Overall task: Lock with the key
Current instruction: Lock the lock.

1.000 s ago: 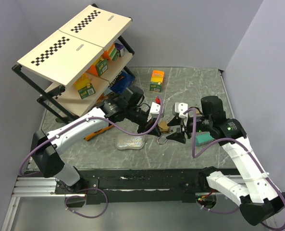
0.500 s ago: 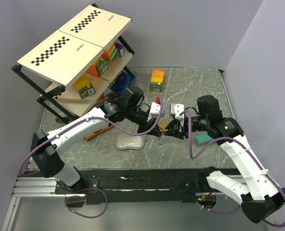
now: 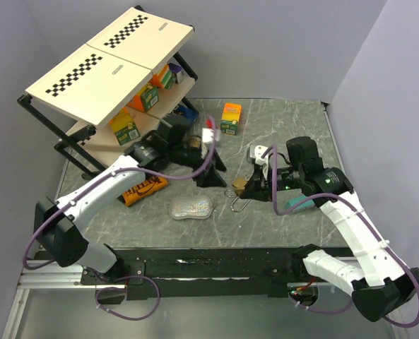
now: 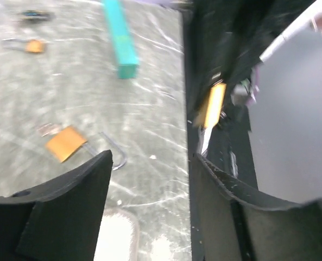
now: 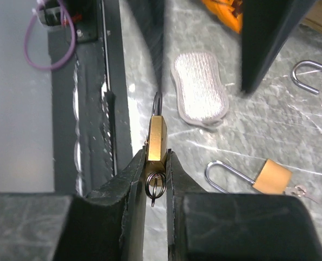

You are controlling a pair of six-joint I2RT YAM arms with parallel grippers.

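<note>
In the right end effector (image 5: 157,166), the brass padlock (image 5: 157,137) sits clamped edge-on; the left end effector (image 4: 150,196) gapes empty, close by. A tug on the key ring (image 5: 154,186) just below could twist the lock from this thin hold.

I can read no text anywhere. Each of the two white boards (image 3: 96,85) on top of the rack (image 3: 43,116) carries a checkerboard strip and a small dark tag, too small to make out. The green and orange boxes (image 3: 124,127) on the rack's shelves, the box (image 3: 230,118) right of the rack and the orange packet (image 3: 144,189) in front of the rack bear print I cannot make out. The padlock (image 5: 157,136) pinched in my right gripper (image 5: 156,160) is edge-on, so I cannot tell any stamp.
</note>
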